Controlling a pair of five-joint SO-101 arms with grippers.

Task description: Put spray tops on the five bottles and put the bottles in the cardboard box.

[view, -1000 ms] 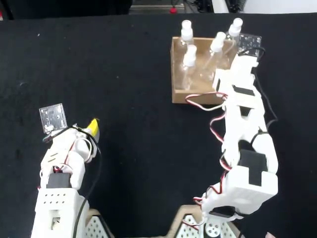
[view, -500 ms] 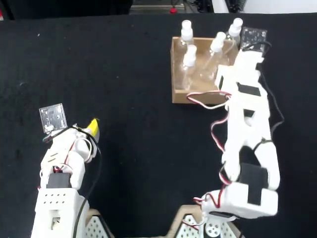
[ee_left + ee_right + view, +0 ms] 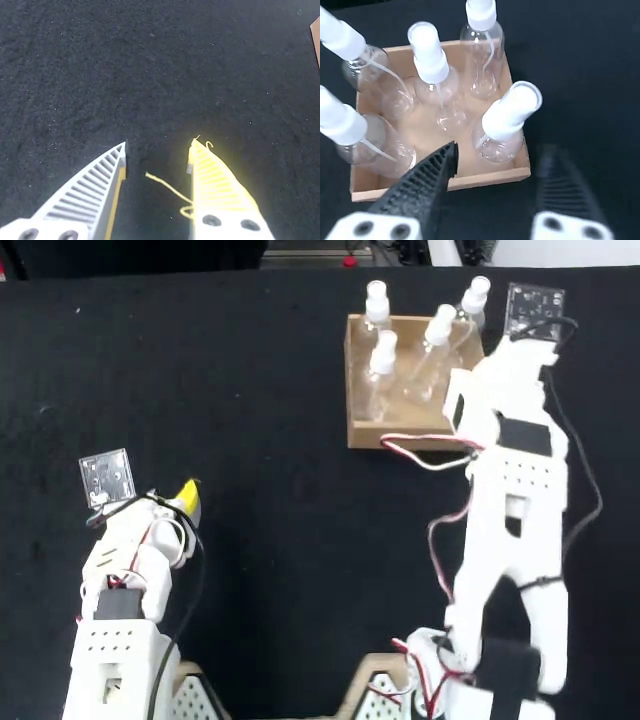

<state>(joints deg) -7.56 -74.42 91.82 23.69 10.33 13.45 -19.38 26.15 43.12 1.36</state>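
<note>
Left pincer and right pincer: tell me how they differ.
The left pincer has one white and one yellow finger; the right pincer has black ones. The left pincer hangs over the table; the right pincer at the edge of the cardboard box holding bottles. Both are open, holding nothing.

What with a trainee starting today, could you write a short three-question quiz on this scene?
1. How many bottles stand in the cardboard box? A three, B four, C five.
2. True or false: the left pincer grips one of them.
3. Fill in: the right pincer is ____ (open or shut).
Key: 1 C; 2 false; 3 open.
</note>
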